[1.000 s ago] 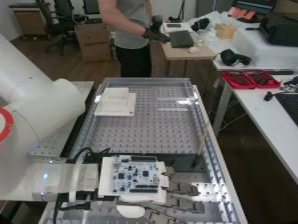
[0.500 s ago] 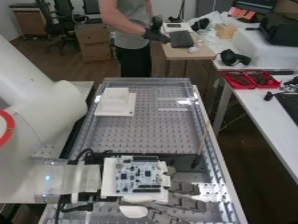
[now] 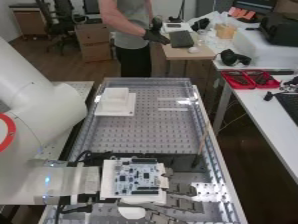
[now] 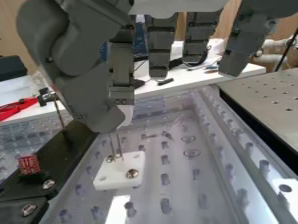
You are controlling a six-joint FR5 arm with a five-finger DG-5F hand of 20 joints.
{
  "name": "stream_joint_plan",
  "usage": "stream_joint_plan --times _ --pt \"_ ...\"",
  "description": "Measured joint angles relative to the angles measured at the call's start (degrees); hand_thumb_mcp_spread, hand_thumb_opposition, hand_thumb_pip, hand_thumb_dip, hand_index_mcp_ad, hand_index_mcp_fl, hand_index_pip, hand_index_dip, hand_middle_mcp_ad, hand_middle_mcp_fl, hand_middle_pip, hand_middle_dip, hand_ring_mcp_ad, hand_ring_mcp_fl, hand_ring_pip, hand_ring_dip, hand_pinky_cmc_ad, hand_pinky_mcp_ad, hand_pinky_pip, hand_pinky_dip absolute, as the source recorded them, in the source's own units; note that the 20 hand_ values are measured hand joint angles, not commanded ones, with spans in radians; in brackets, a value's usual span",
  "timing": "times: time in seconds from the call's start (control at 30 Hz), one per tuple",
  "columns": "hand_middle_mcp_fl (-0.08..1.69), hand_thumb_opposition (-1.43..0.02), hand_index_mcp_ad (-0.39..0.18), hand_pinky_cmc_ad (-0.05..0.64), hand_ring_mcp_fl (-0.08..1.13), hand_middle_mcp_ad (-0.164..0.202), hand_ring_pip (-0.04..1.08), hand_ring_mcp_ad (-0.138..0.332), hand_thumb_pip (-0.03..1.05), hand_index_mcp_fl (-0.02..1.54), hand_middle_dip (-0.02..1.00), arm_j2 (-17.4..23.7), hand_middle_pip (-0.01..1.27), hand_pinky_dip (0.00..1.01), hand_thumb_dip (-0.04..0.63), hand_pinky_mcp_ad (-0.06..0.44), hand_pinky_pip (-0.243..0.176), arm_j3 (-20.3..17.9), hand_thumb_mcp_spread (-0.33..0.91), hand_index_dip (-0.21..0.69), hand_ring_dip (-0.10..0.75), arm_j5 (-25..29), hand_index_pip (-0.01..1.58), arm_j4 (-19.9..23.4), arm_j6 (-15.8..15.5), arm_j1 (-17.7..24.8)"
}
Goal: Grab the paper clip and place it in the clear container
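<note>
White arm point(image 3: 46, 105) enters high view at L; lower part cut off by frame edge. Sits slightly lower vs. 1 s ago. Clear container point(image 3: 148, 80): long, over perforated base; near end mostly covered by arm & hand. Stepped white block point(image 3: 116, 96) stands toward far end, unmoved. Hand point(image 3: 184, 202) over near end; same slight shift. State: can't tell if spread, pressed together or pinching. Red bins point(image 3: 233, 86) on side table, dark items inside, too small to ID. Circuit board point(image 3: 138, 177) on hand, shifted w/ it. Wrist view: small white plate point(image 4: 120, 175) under hand, screws point(image 4: 132, 173) in it; can't tell if plate is inside container. Paper clip point(image 4: 120, 147), prob. the pair of thin upright wires: lower ends at plate, upper ends lost against hand, so contact unclear. Dark strip just beside plate, small red part on it.
</note>
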Motion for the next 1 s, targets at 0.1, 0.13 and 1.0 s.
stream_joint_plan --times 0.1,0.13,1.0 --pt "0.15 -0.83 -0.157 0.333 0.0 0.04 0.1 0.115 0.76 0.21 0.2 -0.1 0.14 0.25 0.33 0.279 -0.012 0.0 0.42 0.164 0.098 0.0 1.55 0.0 0.1 0.0" --pt "0.15 -0.83 -0.157 0.333 0.0 0.04 0.1 0.115 0.75 0.21 0.2 -0.1 0.14 0.25 0.33 0.279 -0.003 0.1 0.42 0.164 0.098 0.0 1.55 0.0 0.2 0.0" --pt "0.15 -0.84 -0.162 0.33 0.0 0.038 0.1 0.113 0.73 0.19 0.2 -0.9 0.13 0.21 0.333 0.278 0.017 0.5 0.43 0.166 0.098 0.4 1.56 0.2 0.6 0.3"
